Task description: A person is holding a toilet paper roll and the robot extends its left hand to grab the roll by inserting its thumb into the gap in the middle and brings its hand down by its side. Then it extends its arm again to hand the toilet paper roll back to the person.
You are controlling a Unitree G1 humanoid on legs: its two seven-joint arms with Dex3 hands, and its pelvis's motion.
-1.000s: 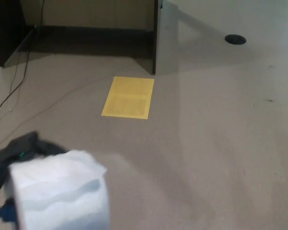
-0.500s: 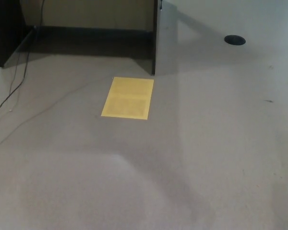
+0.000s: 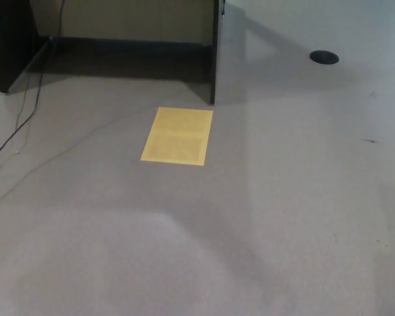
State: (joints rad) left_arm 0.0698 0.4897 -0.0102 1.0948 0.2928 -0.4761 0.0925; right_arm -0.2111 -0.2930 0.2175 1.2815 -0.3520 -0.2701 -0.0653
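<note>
The toilet paper roll, visible a second ago in the left hand, is now sitting out of view with both hands, presumably lowered at the robot's side, leaving only a yellow sheet (image 3: 177, 135) lying on the floor (image 3: 303, 197).

A single head view looks down and forward from standing height onto a grey carpeted floor (image 3: 263, 224), which fills the near and middle of the picture. A yellow sheet (image 3: 177, 135) lies flat on the floor, left of centre and toward the far side. Beyond it stands a dark upright panel (image 3: 214, 59), with a black cable (image 3: 23, 115) trailing at far left and a round black floor port (image 3: 324, 57) at far right.
</note>
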